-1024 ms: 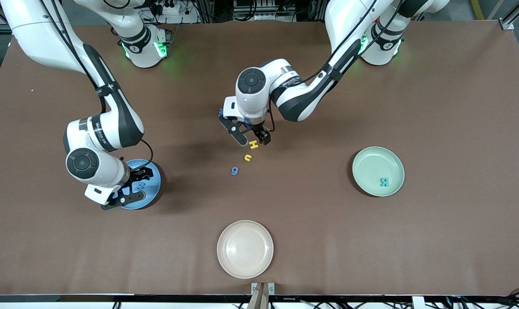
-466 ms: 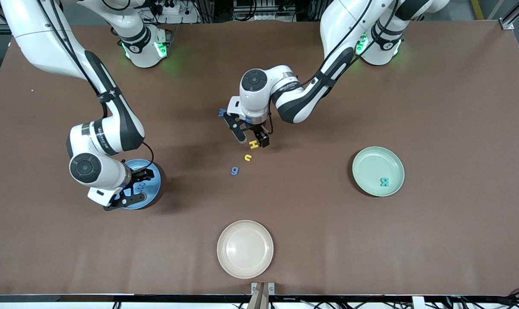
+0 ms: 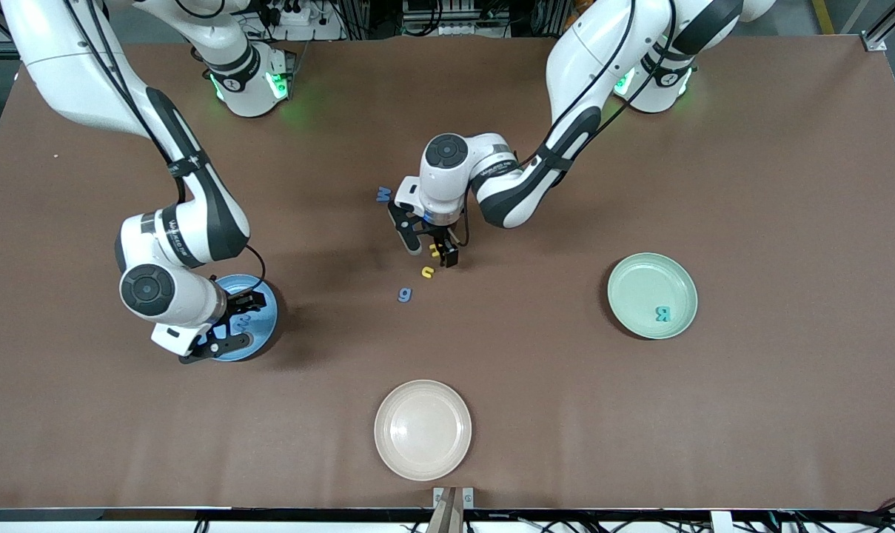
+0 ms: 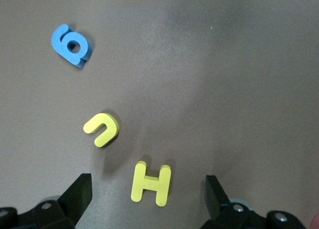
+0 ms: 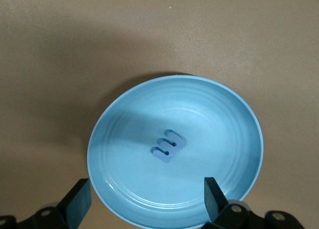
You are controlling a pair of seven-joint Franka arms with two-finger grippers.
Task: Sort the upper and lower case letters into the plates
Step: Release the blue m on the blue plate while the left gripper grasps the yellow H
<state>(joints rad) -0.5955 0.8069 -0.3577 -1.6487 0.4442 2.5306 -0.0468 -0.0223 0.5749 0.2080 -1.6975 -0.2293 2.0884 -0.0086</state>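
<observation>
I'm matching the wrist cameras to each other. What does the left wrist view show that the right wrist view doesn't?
Only the left wrist view: yellow H between the open left gripper fingers, yellow u and blue g on bare table.
Only the right wrist view: blue plate holding one blue letter, under the open right gripper.
Both: brown tabletop.

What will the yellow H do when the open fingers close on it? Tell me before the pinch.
The yellow H looks like thick foam, so it will probably squash slightly rather than crack. Lying flat on the table, it cannot roll. It seems very light, so the left gripper may nudge it sideways.
</observation>
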